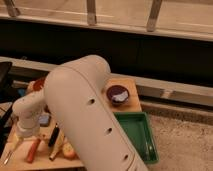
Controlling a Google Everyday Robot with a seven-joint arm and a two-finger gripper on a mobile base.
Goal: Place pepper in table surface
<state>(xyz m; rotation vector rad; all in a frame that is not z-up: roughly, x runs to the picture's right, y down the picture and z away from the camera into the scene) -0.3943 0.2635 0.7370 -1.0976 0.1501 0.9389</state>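
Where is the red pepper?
Camera view, lower left: the pepper lies on the table surface, just below the end effector, left of the yellow stick.

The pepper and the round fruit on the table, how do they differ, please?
The pepper is long, slender and red-orange; the round fruit is ball-shaped and yellow-orange. The pepper lies just below the gripper; the fruit lies farther from it. Both rest on the table surface.

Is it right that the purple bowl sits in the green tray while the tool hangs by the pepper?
No: the camera view shows the purple bowl on the table surface, beyond the green tray; the tool does hang by the pepper.
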